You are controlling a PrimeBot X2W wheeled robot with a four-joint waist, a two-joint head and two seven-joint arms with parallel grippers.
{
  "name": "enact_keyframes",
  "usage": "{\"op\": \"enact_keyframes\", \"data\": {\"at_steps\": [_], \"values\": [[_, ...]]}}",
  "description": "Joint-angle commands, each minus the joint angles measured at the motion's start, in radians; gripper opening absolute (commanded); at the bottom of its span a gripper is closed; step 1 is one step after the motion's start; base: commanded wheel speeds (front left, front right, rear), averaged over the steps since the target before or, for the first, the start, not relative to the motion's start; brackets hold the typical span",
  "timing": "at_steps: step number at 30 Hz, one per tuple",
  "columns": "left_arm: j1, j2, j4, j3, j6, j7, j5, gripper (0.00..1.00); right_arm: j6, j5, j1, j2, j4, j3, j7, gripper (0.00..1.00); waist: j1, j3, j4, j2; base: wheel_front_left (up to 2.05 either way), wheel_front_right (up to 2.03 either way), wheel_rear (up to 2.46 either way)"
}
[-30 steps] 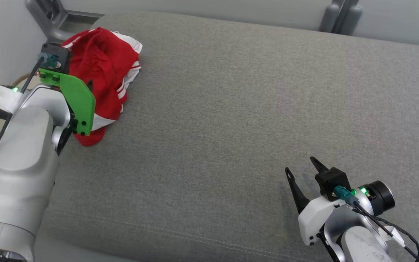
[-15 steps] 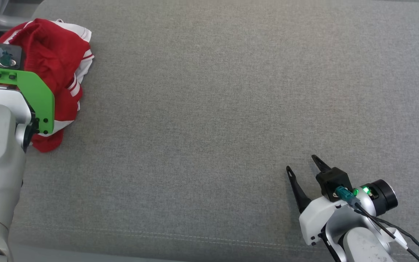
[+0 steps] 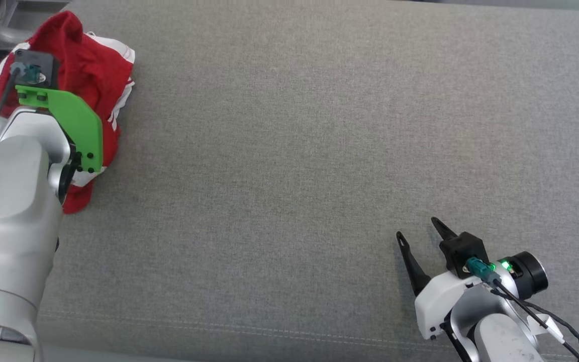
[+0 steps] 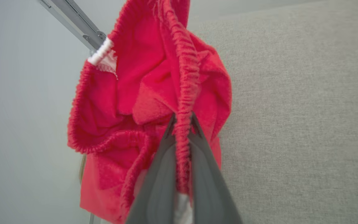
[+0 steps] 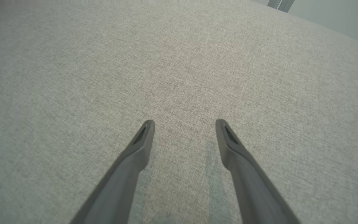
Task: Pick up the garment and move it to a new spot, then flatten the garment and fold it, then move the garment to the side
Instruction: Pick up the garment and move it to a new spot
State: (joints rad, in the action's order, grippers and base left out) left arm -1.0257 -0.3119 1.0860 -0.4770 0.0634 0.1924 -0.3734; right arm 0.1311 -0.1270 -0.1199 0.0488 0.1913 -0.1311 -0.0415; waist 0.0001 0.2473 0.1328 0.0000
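Garments: one, a red-and-white garment [image 3: 96,70] bunched at the grey cushion's [image 3: 294,151] far-left edge.
Grippers: two.
Left gripper [image 4: 182,119]: clamped on the garment's elastic hem.
Right gripper [image 5: 185,121]: fingers apart, well clear of the garment.

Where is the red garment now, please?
The garment sits at the head view's upper left, at the edge of the grey cushion, pinched in the left gripper.
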Motion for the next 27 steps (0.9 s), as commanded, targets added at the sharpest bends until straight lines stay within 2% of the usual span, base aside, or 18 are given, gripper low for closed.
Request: {"op": "enact_keyframes", "data": {"at_steps": [1, 9, 19, 22, 24, 26, 27], "values": [[-0.026, 0.011, -0.011, 0.001, 0.008, -0.024, -0.003, 0.00, -0.001, 0.017, 0.005, 0.003, 0.011, 0.001, 0.013, 1.00, -0.0001, -0.053, 0.001, 0.0000, 0.00, 0.00, 0.00], [-0.065, 0.092, -0.092, -0.024, 0.036, -0.125, -0.018, 0.00, -0.001, 0.075, 0.054, 0.003, 0.064, 0.013, 0.042, 1.00, -0.0001, -0.175, -0.038, 0.0000, 0.00, 0.00, 0.00], [-0.099, 0.224, -0.193, -0.043, 0.049, -0.172, -0.067, 0.00, 0.000, 0.091, 0.098, 0.003, 0.080, 0.034, 0.051, 1.00, -0.0001, -0.251, -0.151, 0.0000, 0.00, 0.00, 0.00], [-0.096, 0.242, -0.211, -0.040, 0.037, -0.163, -0.097, 0.00, -0.001, 0.090, 0.100, 0.003, 0.075, 0.045, 0.053, 1.00, -0.0001, -0.252, -0.174, 0.0000, 0.00, 0.00, 0.00], [-0.066, 0.258, -0.252, -0.048, 0.001, -0.149, -0.154, 0.00, 0.000, 0.087, 0.105, 0.003, 0.070, 0.062, 0.055, 1.00, -0.0001, -0.246, -0.203, 0.0000, 0.00, 0.00, 0.00], [-0.047, 0.260, -0.277, -0.066, -0.014, -0.134, -0.193, 0.00, 0.000, 0.086, 0.107, 0.003, 0.068, 0.067, 0.054, 1.00, -0.0001, -0.244, -0.210, 0.0000, 0.00, 0.00, 0.00], [-0.030, 0.261, -0.309, -0.089, -0.041, -0.117, -0.231, 0.00, 0.000, 0.086, 0.108, 0.003, 0.067, 0.070, 0.053, 1.00, -0.0001, -0.239, -0.218, 0.0000, 0.00, 0.00, 0.00]]}}
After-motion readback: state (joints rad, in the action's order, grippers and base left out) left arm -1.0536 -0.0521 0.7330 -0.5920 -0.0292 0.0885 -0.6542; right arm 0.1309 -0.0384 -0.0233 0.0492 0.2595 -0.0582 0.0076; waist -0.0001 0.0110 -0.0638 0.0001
